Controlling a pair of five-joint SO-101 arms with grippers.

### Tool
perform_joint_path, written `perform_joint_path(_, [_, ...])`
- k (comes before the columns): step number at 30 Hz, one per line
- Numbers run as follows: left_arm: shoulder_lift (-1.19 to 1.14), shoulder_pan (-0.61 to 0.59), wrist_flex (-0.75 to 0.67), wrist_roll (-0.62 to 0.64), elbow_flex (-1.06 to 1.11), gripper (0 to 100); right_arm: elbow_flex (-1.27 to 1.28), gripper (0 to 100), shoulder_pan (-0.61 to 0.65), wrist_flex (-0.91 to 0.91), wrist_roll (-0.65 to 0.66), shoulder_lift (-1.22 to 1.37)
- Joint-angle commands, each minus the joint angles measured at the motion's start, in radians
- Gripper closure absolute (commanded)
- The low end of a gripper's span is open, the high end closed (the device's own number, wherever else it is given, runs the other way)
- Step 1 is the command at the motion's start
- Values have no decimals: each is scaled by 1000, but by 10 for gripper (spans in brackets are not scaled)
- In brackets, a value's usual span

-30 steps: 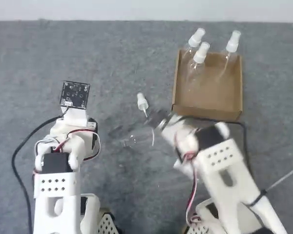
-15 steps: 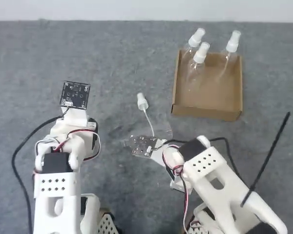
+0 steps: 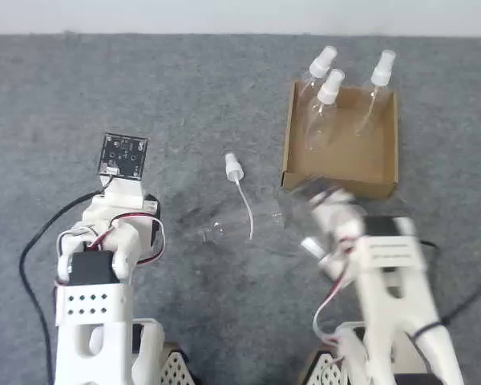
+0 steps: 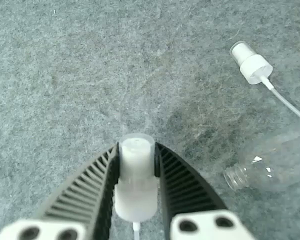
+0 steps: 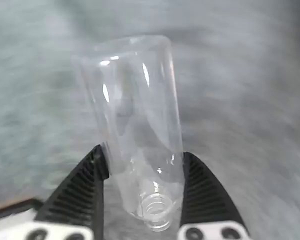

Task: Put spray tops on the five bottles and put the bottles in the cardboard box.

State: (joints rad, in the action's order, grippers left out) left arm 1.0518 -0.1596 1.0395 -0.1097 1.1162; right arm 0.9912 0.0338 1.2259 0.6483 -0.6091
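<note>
On the left, my left claw (image 4: 136, 148) is pinching a white spray top (image 4: 135, 187) by its sides, over the grey surface (image 3: 184, 96). To its right a loose spray top (image 3: 234, 167) lies on the surface. Its thin tube runs as far as an uncapped bottle (image 3: 244, 224), which lies on its side with its open neck pointing toward my left arm. Further right, my right claw (image 5: 142, 152) is clamped on a second clear bottle (image 5: 132, 110), one finger on each side, the open neck nearest the wrist. That arm sits just in front of the near wall of the cardboard box (image 3: 288, 136). Inside the box, three capped bottles (image 3: 329, 100) lean with their white tops past the far wall.
</note>
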Motion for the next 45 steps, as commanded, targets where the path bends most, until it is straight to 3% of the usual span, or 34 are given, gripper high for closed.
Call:
perform_joint_path(1, [18,-3,-31,2,13,989,-198,991,-291,93,115,8])
perform_joint_path(7, [18,-3,-31,3,19,989,-399,992,-619,147,239,24])
perform_joint_path(12, [18,-3,-29,3,21,989,-411,991,-742,36,245,130])
perform_joint_path(19, [25,-2,-32,28,58,989,-615,988,-774,-114,26,515])
perform_joint_path(25, [25,52,-32,29,65,989,-795,987,-750,-114,-186,743])
perform_joint_path(28, [26,57,-40,29,74,989,-812,937,-746,-114,-253,786])
perform_joint_path(33, [26,58,-71,29,97,989,-816,782,-748,-113,-273,786])
perform_joint_path(35, [25,58,-74,29,97,989,-816,764,-748,-91,-273,769])
perform_joint_path(41, [25,58,-74,29,97,989,-858,884,-756,-13,-265,634])
perform_joint_path(45, [23,58,-71,26,97,989,-861,977,-819,-8,-132,545])
